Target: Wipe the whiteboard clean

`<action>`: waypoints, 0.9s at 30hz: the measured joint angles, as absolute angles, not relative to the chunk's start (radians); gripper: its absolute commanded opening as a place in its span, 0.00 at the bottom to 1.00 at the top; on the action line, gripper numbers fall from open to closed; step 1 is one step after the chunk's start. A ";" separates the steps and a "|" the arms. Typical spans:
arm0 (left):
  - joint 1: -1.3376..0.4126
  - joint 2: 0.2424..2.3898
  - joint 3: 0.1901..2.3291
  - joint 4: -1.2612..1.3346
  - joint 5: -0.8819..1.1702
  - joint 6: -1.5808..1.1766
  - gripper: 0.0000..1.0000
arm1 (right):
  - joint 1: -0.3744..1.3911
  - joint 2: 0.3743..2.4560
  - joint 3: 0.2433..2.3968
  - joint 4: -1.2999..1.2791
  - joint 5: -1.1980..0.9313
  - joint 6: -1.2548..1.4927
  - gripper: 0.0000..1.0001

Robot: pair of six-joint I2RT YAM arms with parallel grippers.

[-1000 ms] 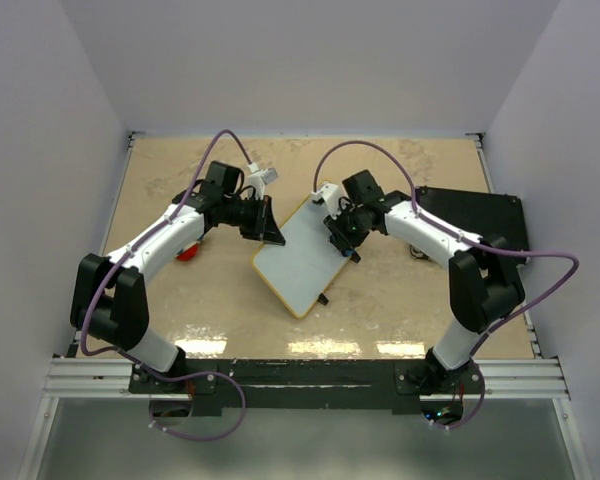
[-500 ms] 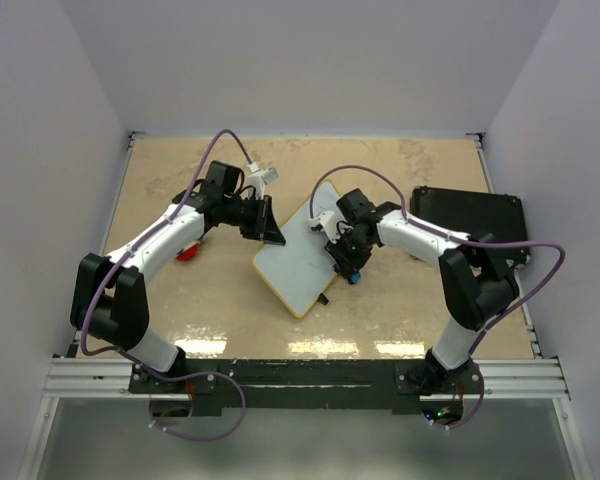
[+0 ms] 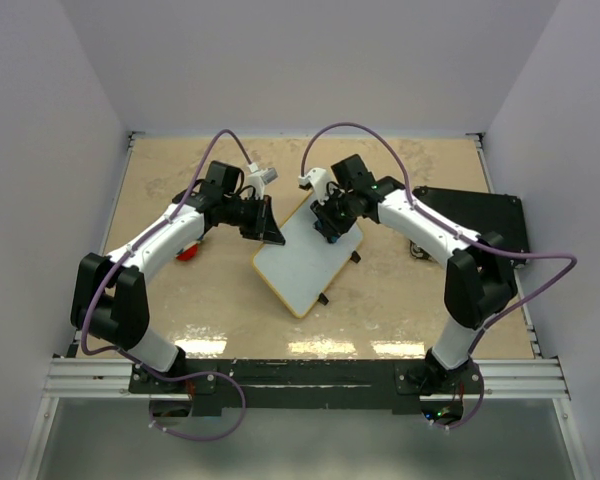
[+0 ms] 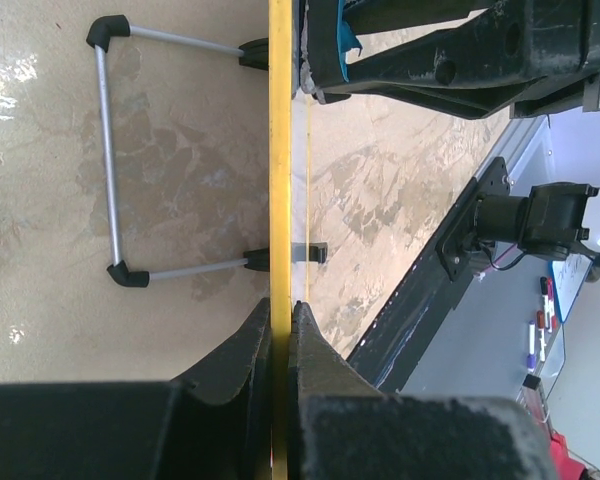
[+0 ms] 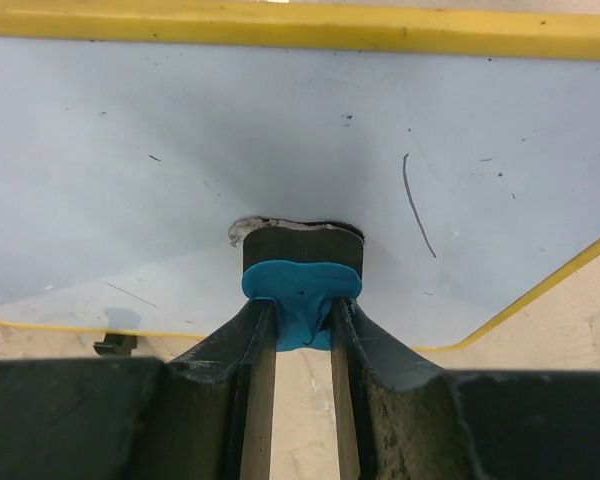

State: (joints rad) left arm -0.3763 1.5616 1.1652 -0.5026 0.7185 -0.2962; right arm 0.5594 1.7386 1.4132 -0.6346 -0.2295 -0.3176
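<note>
My left pincer [image 4: 281, 310] is clamped on the thin yellow frame of the whiteboard [image 3: 302, 265], one finger on each face of its left edge. The whiteboard sits slantwise in the middle of the desk [image 3: 210, 300], between my two arms. My right pincer [image 5: 302, 318] is narrow, gripping a blue eraser [image 5: 302, 285] by its back. The eraser's dark felt pad presses on the white surface near the board's far end. Just right of the pad a thin dark stroke [image 5: 412, 200] marks the board; around it I see only faint specks. In the left wrist view a silver wire stand [image 4: 105, 160] with black ends juts from the frame. I cannot quite tell whether the board lies flat or is tipped up at the edge I hold. A black case [image 3: 475, 215] lies at the desk's right side, well apart from the board.
</note>
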 measured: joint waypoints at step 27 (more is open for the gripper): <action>-0.362 1.562 1.163 -0.473 0.733 -0.328 0.00 | 0.505 1.713 1.310 -0.598 -0.336 -0.229 0.00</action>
